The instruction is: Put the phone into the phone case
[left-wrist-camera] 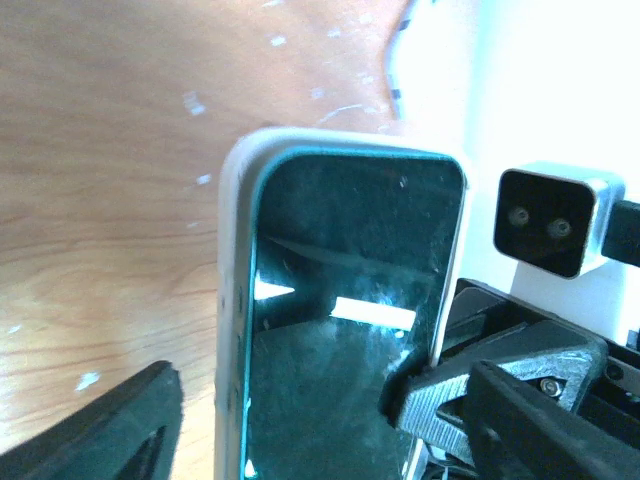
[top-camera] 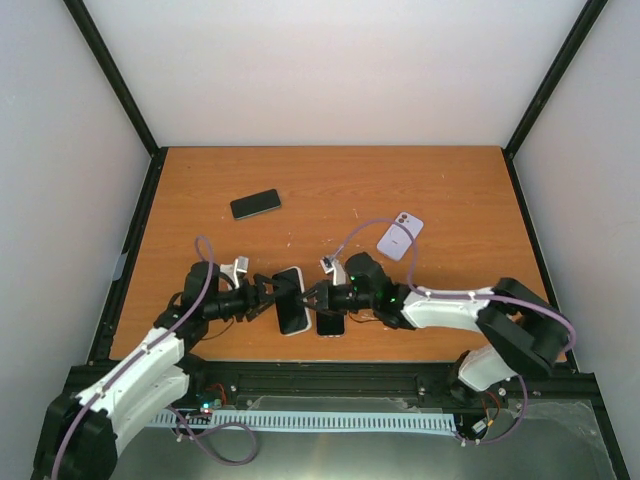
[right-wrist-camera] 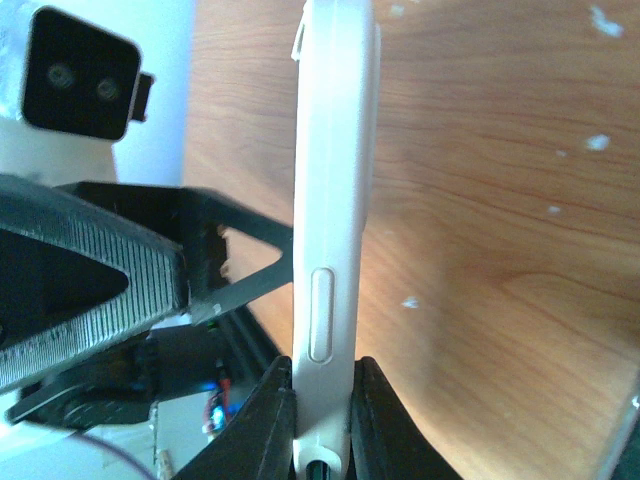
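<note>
1. Orange-brown wood tabletop [top-camera: 400,180] is seen from above, with both arms reaching inward to meet near its front middle.
2. A phone [top-camera: 292,298] with a dark screen is seated in a white case [left-wrist-camera: 232,300] and is placed between the two end effectors.
3. The right end effector [top-camera: 316,297] is clamped narrow on the cased phone's edge, its fingers [right-wrist-camera: 255,425] pressed one on each face.
4. The left end effector [top-camera: 272,297] is spread wide. Its finger [left-wrist-camera: 110,435] is parted from the case rim by a strip of bare wood, and its ribbed pad [right-wrist-camera: 90,290] is seen apart from the case side.
5. A second dark phone [top-camera: 330,324] is laid flat on the tabletop just beside the held one, under the right end effector.
6. A black phone [top-camera: 255,204] is laid farther back on the left.
7. A lavender phone or case [top-camera: 400,236], camera cut-out up, is laid back right; which of the two it is cannot be told.
</note>
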Available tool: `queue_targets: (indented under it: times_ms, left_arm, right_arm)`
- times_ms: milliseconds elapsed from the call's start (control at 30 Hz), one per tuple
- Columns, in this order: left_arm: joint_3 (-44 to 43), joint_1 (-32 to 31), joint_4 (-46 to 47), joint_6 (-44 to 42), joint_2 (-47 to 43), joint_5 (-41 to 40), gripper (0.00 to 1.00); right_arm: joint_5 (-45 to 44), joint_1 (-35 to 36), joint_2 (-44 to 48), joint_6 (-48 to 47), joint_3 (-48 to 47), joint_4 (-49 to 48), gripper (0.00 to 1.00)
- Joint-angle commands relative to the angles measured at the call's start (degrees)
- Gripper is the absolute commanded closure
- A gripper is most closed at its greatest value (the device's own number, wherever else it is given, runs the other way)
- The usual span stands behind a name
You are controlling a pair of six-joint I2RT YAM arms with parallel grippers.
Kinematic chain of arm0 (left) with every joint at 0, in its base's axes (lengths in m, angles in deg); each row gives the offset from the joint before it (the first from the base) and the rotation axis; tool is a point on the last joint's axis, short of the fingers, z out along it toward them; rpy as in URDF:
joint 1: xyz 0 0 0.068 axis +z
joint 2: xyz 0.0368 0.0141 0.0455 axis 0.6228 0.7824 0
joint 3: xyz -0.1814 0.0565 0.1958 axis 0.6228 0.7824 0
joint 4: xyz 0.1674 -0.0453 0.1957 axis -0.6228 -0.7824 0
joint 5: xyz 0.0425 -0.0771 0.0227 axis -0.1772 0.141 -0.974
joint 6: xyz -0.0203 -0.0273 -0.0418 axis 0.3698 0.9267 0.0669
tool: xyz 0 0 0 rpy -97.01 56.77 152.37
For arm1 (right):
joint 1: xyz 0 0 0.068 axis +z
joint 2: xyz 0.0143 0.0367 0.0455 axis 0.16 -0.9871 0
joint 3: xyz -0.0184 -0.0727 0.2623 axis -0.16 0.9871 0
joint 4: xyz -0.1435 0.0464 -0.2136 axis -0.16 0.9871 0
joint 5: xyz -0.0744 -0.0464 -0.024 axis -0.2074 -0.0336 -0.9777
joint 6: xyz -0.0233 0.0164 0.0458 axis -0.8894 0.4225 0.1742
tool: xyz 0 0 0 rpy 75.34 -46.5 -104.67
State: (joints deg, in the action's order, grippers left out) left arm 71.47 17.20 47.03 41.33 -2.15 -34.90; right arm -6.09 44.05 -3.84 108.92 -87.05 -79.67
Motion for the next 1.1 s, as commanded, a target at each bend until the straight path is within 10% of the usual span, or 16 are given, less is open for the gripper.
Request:
queue_targets:
  times_ms: [0,367,1067]
  left_arm:
    - [-4.1,-0.27,-0.49,-0.86,-7.09,4.4,0.14]
    - [-3.31,-0.29,21.64,8.16,-17.24,14.95,0.17]
    - [0.59,-0.3,33.23,17.2,-19.3,11.18,0.83]
  right_arm:
    - [4.97,-0.58,8.26,-2.78,1.66,-6.28,0.96]
    - [13.51,-0.52,19.29,4.1,6.24,-20.36,0.96]
    - [15.01,-0.55,21.05,9.14,9.85,-28.28,0.95]
